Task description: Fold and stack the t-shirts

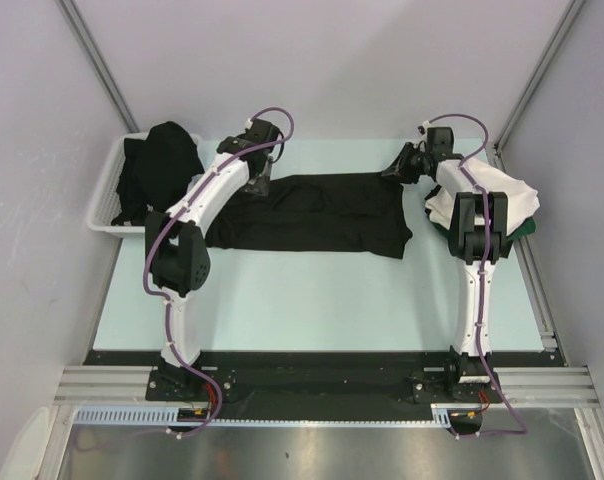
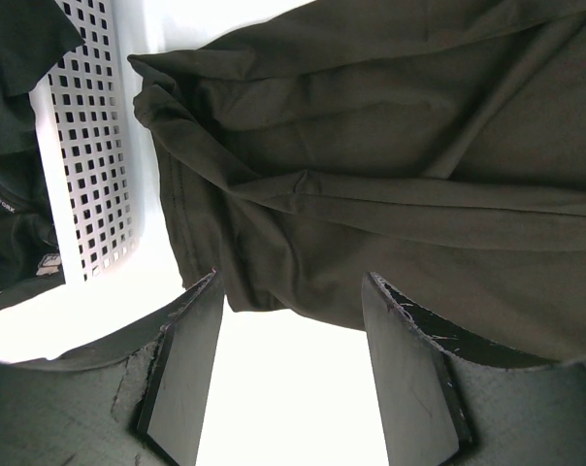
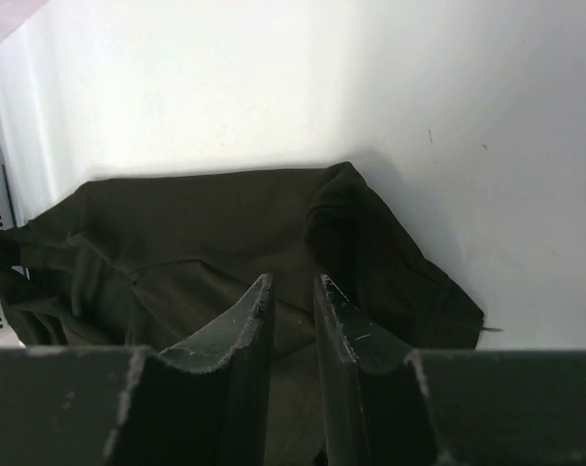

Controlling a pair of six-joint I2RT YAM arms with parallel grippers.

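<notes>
Across the mid tabletop (image 1: 312, 300) a black t-shirt (image 1: 322, 215) lies spread. At its far left edge the left hand (image 2: 293, 286) hovers released, fingers wide. At its far right corner the right hand (image 3: 293, 283) has fingers nearly together; I cannot tell whether they pinch cloth. Rightward sit folded shirts (image 1: 517, 195); far left, a basket (image 1: 104, 195).
</notes>
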